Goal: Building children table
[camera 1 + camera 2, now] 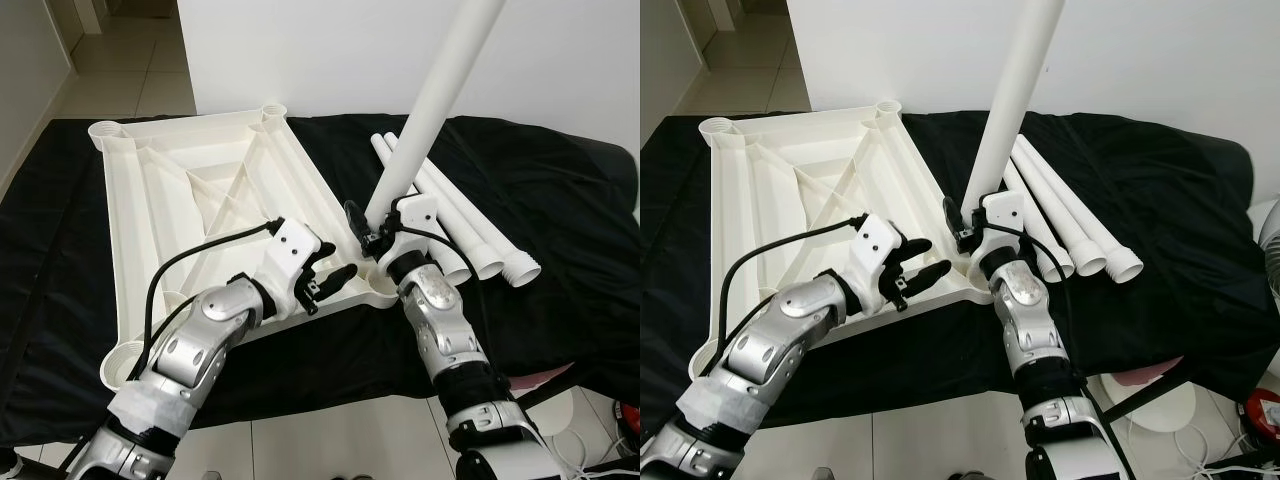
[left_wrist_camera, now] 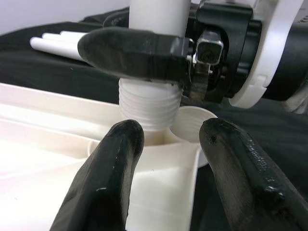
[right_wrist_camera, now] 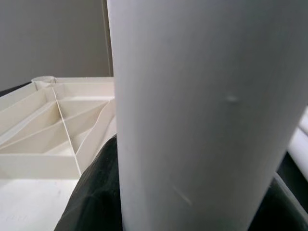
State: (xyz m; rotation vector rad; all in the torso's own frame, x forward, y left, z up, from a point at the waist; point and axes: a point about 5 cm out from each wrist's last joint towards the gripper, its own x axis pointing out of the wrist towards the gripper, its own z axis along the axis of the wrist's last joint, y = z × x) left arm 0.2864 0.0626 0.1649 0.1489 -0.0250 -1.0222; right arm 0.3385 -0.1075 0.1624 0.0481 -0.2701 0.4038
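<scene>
One stiff, light-looking plastic leg [image 1: 430, 95], clamped low above its threads by right gripper [image 1: 372, 232] over tabletop [image 1: 200, 190] corner socket [image 2: 192, 124], probably slippery; left gripper [image 1: 325, 280] open beside.

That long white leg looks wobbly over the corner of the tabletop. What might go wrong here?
The leg leans while the right pincer grips it low down, so its threaded end may enter the corner socket crooked and jam. The left pincer hovers open at the upturned tabletop edge without holding it, so the top may slide on the black cloth.
</scene>
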